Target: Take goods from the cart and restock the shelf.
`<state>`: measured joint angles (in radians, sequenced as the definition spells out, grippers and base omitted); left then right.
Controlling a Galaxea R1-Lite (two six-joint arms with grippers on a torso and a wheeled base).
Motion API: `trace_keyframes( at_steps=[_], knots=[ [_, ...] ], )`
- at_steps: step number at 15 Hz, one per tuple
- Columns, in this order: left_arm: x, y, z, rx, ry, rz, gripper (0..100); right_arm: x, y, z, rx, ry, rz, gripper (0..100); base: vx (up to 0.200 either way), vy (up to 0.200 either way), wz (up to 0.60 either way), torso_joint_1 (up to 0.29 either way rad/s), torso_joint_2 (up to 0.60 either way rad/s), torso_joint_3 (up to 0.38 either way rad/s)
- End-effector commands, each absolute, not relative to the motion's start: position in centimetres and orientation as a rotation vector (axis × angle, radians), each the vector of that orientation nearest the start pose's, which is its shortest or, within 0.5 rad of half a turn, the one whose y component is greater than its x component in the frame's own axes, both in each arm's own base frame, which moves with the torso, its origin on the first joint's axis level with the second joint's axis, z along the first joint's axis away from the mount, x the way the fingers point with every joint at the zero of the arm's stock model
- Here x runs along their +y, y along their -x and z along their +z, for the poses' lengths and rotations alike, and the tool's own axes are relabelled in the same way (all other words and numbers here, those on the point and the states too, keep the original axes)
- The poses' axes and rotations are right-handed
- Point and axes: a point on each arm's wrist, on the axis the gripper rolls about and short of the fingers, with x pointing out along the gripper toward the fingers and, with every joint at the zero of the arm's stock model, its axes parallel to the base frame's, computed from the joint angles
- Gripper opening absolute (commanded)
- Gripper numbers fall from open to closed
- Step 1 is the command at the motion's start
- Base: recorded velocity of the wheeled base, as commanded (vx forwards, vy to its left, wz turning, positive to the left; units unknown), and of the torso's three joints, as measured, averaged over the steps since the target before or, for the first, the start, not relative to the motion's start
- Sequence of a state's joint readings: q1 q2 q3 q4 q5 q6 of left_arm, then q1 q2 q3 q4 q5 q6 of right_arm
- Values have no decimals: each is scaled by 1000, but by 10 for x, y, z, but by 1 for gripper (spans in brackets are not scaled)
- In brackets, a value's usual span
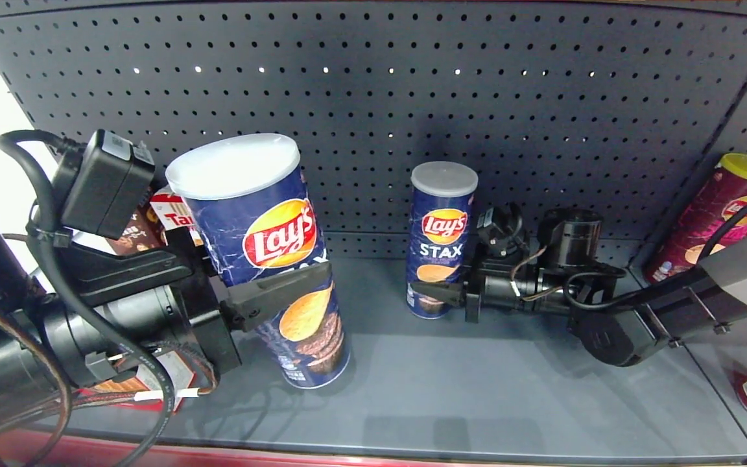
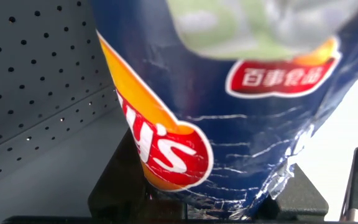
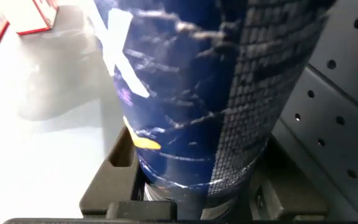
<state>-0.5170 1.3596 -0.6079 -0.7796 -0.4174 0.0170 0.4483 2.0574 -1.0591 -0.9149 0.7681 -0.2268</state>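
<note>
Chip cans, two, both blue with pale lids, are at the grey shelf (image 1: pixel 477 402). The near can (image 1: pixel 263 253) is toward the front left and tilted, its lid leaning left; whether its base touches the shelf floor cannot be told. The left gripper (image 1: pixel 283 282) is clamped across the middle of it, with one black finger (image 1: pixel 276 292) lying over the front of the label. The left wrist view shows the same can (image 2: pixel 229 124) seated between the jaws. The far can (image 1: pixel 441 233) stands upright near mid-shelf, close to the perforated back panel (image 1: pixel 509 97). The right gripper (image 1: pixel 438 288) pinches its lower half from the right side, and the right wrist view shows that can (image 3: pixel 216 93) wedged between the jaws. A purple can (image 1: pixel 711 214) with a yellow lid stands at the far right. Red boxes (image 1: pixel 172 214) lie behind the left gripper.
</note>
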Motion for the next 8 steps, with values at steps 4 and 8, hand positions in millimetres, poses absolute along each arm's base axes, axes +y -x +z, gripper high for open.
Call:
trace_keyframes(
  at_steps=[4, 8],
  knots=[
    [-116, -182, 236, -54, -13, -944, 0, 182, -313, 177, -95, 189, 1245, 0, 0, 0, 0, 0, 0, 0],
    [-116, -182, 238, -61, -14, -946, 0, 180, -266, 187, -88, 190, 1259, 0, 0, 0, 0, 0, 0, 0]
  ],
)
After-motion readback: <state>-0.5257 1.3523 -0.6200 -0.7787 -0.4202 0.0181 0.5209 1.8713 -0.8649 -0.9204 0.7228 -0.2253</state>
